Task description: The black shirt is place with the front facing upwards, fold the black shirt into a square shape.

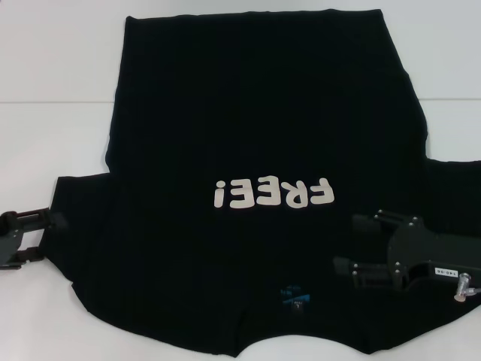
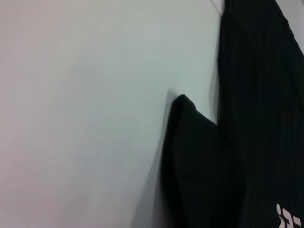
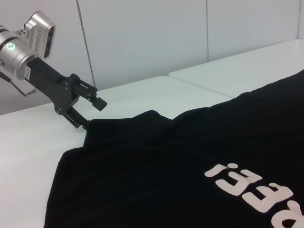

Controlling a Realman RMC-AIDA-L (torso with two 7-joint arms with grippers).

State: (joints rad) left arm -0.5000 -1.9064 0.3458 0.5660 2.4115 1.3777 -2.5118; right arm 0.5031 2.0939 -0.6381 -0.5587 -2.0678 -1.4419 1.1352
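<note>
The black shirt (image 1: 255,128) lies spread flat on the white table (image 1: 52,143), its white "FREE!" letters (image 1: 272,194) upside down to me and its blue neck label (image 1: 293,293) near the front edge. My left gripper (image 1: 43,237) is open at the tip of the left sleeve (image 1: 83,218). The right wrist view shows that left gripper (image 3: 90,113) with its lower finger at the sleeve's edge. My right gripper (image 1: 353,242) hovers open over the shirt's right shoulder area, holding nothing. In the left wrist view the sleeve (image 2: 194,156) shows against bare table.
A seam (image 1: 52,101) runs across the tabletop behind the left sleeve. White wall panels (image 3: 142,38) stand behind the table. The shirt's hem (image 1: 255,13) reaches nearly to the far end of the head view.
</note>
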